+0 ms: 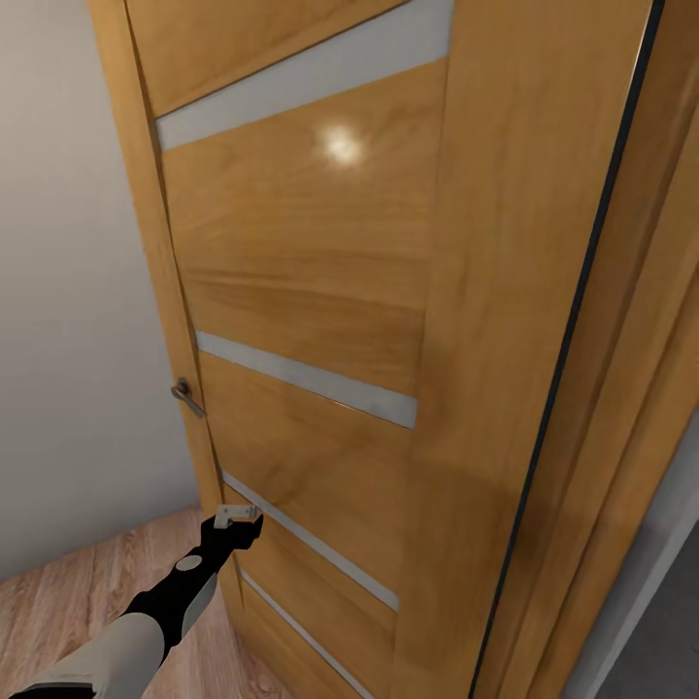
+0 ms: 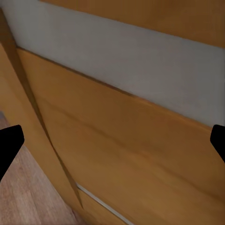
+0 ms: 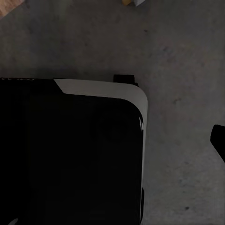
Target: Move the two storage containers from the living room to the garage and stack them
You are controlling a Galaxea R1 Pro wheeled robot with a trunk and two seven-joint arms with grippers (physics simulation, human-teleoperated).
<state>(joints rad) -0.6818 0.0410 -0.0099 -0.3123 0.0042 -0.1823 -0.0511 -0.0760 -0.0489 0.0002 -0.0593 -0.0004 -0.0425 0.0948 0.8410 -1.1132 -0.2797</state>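
My left gripper (image 1: 239, 517) is spread wide and empty, touching the wooden door (image 1: 320, 291) low — I judge to push it aside. My right gripper's state — cannot tell; its camera looks down on grey concrete floor (image 3: 183, 56).

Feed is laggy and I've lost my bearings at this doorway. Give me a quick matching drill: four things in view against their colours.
Things:
1. door
2. door strips
3. handle
4. floor under the right pincer

Colours:
A. dark grey, speckled
B. metallic grey
C. honey-brown wood
D. pale grey

Pairs: 1-C, 2-D, 3-B, 4-A
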